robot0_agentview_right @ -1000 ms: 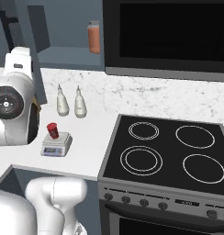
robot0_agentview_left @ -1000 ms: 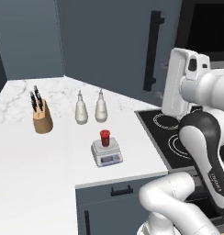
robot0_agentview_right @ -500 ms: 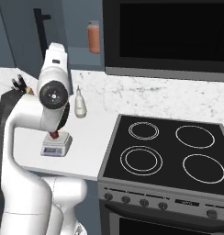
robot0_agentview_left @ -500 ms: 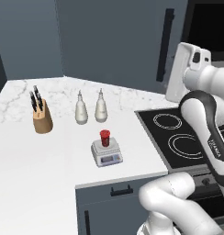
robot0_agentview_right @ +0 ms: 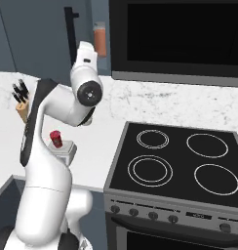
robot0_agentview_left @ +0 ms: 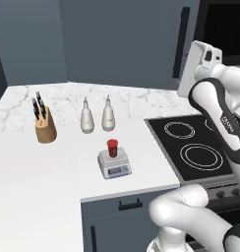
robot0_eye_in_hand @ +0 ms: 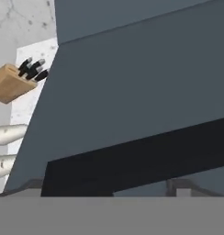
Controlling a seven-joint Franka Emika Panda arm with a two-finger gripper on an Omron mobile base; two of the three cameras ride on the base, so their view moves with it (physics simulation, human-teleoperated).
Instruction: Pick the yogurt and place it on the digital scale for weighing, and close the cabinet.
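The yogurt (robot0_agentview_left: 112,146) (robot0_agentview_right: 55,137), a small red cup, stands upright on the plate of the light-grey digital scale (robot0_agentview_left: 114,166) (robot0_agentview_right: 67,149) near the counter's front edge. The dark blue-grey cabinet door (robot0_agentview_left: 141,44) (robot0_eye_in_hand: 146,82) with its long black bar handle (robot0_agentview_left: 182,42) (robot0_agentview_right: 69,34) (robot0_eye_in_hand: 132,160) stands almost shut. My hand (robot0_agentview_left: 199,66) (robot0_agentview_right: 86,56) is raised high against that door, close beside the handle. My gripper (robot0_eye_in_hand: 105,190) is open, its tips wide apart right at the handle bar, with nothing held.
An orange-brown jar (robot0_agentview_right: 100,40) shows in the narrow gap beside the door. A knife block (robot0_agentview_left: 45,129) (robot0_eye_in_hand: 10,82) and two white bottles (robot0_agentview_left: 97,115) stand at the back of the counter. The stove (robot0_agentview_right: 177,161) lies to the right, under a dark microwave (robot0_agentview_right: 179,36).
The cabinet door has swung most of the way toward shut, and my hand has followed it, moving across with the handle. The yogurt and scale have not moved.
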